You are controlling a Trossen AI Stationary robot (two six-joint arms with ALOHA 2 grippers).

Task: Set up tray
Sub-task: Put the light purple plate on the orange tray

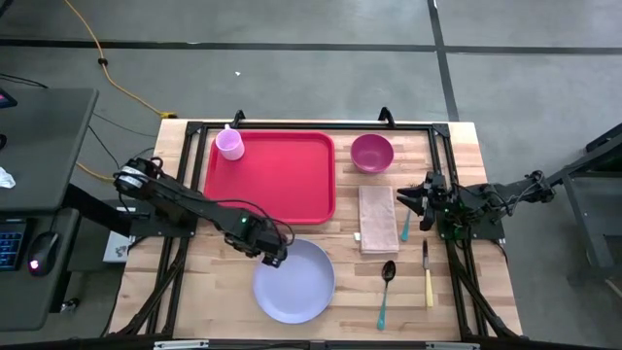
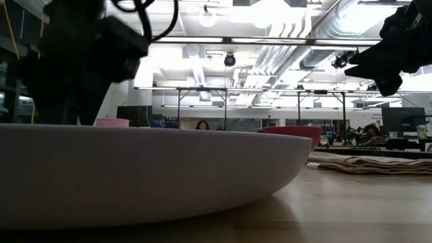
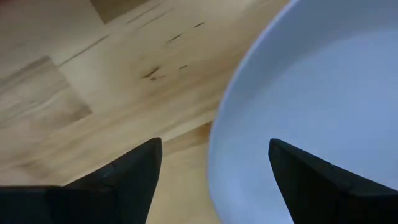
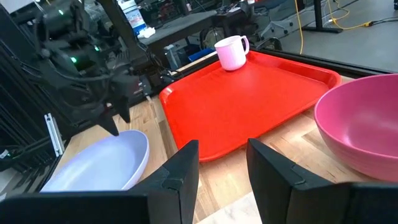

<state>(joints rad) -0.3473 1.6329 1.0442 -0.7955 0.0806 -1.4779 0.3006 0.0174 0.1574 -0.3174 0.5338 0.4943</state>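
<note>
The red tray (image 1: pixel 272 180) lies flat at the table's far middle, with a pink mug (image 1: pixel 229 144) standing in its far left corner. A lavender plate (image 1: pixel 293 280) rests on the table near the front edge. My left gripper (image 1: pixel 274 255) is open at the plate's far left rim (image 3: pixel 219 149). One finger (image 3: pixel 134 174) is over the table outside the rim and the other (image 3: pixel 311 180) is over the plate's inside; I see no touch. My right gripper (image 1: pixel 408 199) is open and empty above the right edge of a folded beige napkin (image 1: pixel 377 219).
A magenta bowl (image 1: pixel 371 153) stands right of the tray. A teal fork (image 1: pixel 405 227) lies by the napkin, with a teal-handled spoon (image 1: pixel 386 287) and a yellow-handled knife (image 1: pixel 428 277) nearer the front. A black frame (image 1: pixel 321 124) borders the table.
</note>
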